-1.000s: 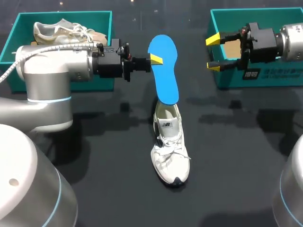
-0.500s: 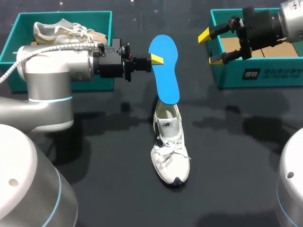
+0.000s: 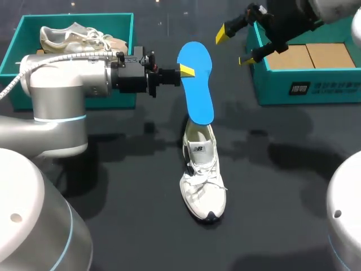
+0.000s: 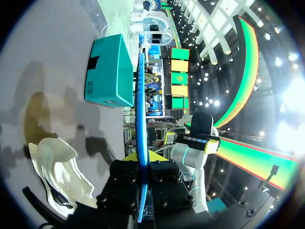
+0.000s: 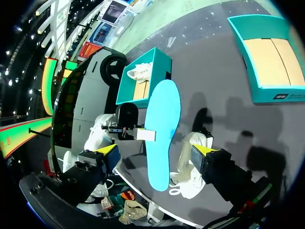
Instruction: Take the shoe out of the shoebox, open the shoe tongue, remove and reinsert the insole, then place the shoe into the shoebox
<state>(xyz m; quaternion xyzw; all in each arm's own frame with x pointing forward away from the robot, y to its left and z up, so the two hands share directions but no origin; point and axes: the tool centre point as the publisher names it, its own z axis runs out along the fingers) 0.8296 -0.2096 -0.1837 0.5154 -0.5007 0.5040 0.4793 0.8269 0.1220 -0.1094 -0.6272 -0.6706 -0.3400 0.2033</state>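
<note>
At table centre, the left gripper (image 3: 185, 70) pinches the blue insole (image 3: 196, 82) on edge, its near end at the white shoe (image 3: 203, 175) heel opening. The right gripper (image 3: 236, 46), jaws spread, hangs far right beside the shoebox (image 3: 299, 90). Step in hand: reinsertion. The next move probably requires feeding the insole down into the shoe.

white laced shoe (image 3: 203, 183) stands on its sole mid-table, toe toward the robot. blue insole (image 3: 196, 84) is held above its heel, lower end at the shoe's opening, one edge pinched in the left gripper (image 3: 186, 70). teal shoebox (image 3: 271, 84) sits open at far right.
</note>
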